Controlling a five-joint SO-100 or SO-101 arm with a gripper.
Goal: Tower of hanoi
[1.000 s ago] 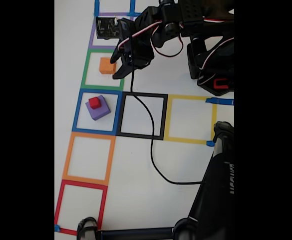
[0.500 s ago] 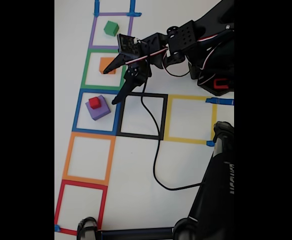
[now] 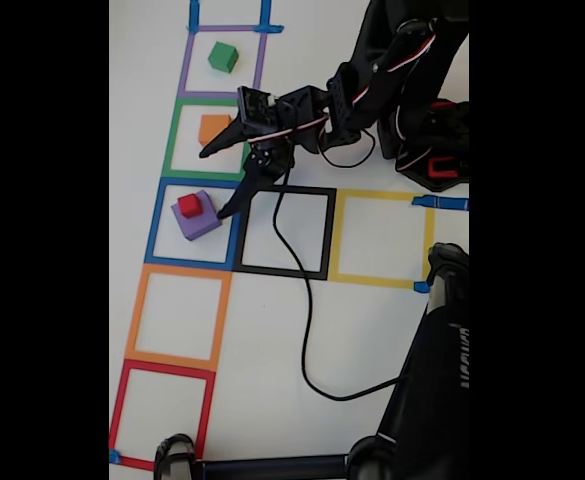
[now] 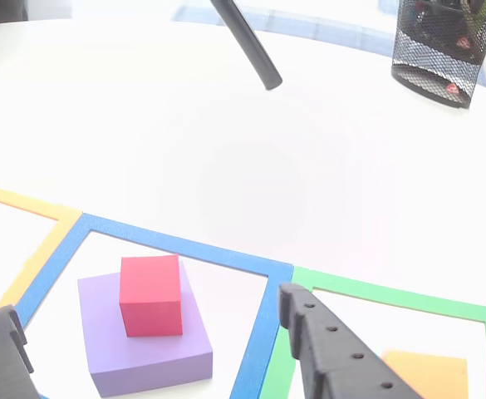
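Note:
In the fixed view a small red cube point(image 3: 190, 206) sits on a larger purple block point(image 3: 200, 224) inside the blue taped square point(image 3: 156, 222). An orange block point(image 3: 212, 126) lies in the green square point(image 3: 175, 140), and a green cube point(image 3: 222, 56) lies in the purple square point(image 3: 185, 62). My gripper point(image 3: 213, 184) is open; one fingertip is over the orange block's edge, the other just right of the purple block. The other view shows the red cube point(image 4: 150, 295) on the purple block point(image 4: 147, 357) between my spread fingers point(image 4: 326, 349), and the orange block point(image 4: 425, 374) at right.
Black point(image 3: 284, 230), yellow point(image 3: 380, 238), orange point(image 3: 177, 315) and red point(image 3: 162, 412) taped squares hold nothing. A black cable point(image 3: 307, 320) runs across the table. A black stand point(image 3: 437, 380) fills the lower right. The arm base point(image 3: 432, 140) is upper right. A mesh cup point(image 4: 438, 46) stands far off.
The gripper swung from over the green and purple squares down toward the blue square, fingers spread wider. The green cube, hidden behind the wrist a second ago, is now uncovered.

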